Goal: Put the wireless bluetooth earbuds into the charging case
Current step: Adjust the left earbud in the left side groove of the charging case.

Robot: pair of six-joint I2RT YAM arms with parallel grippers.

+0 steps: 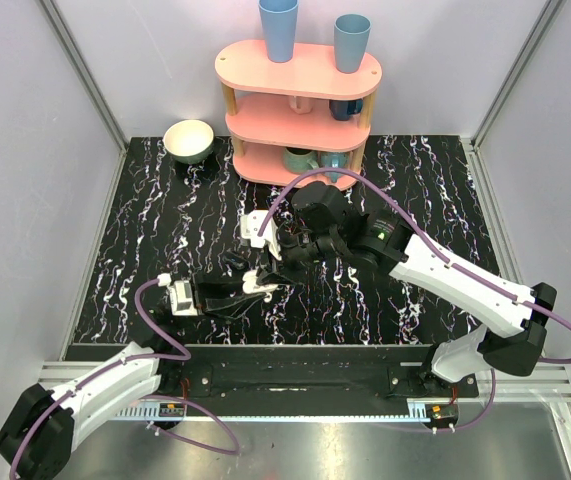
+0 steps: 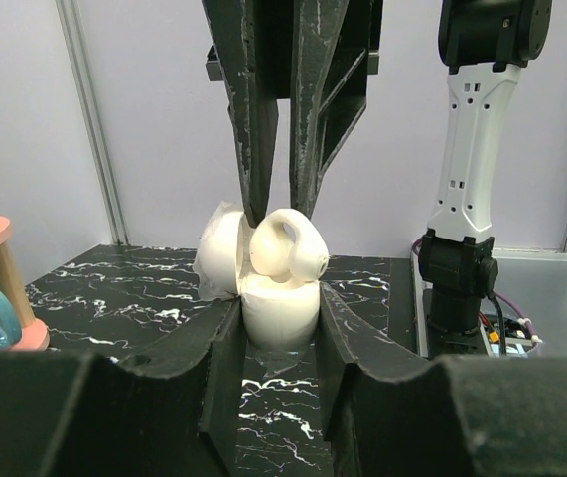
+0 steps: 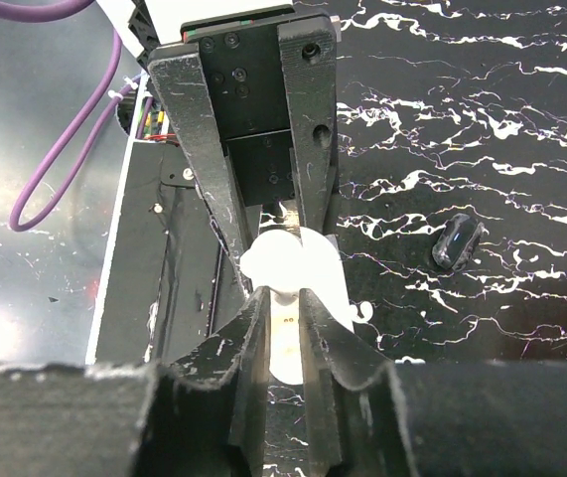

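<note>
Left arm [image 1: 100, 385] and right arm [image 1: 460, 285]: white moulded shells, black joint housings at shoulder and elbow. One purple cable [image 1: 139, 305] loops along each arm from base towards wrist. Green indicator light [image 1: 378, 236] lit on the right forearm. Left gripper [image 2: 278, 303]: matt black, two tapered fingers with notched inner edges, white scuff marks on the faces; its black mounting plate carries recessed screws [image 3: 231, 42]. Right gripper [image 3: 285, 296]: same black pattern, long narrowing fingers, surfaces flecked and scratched white
</note>
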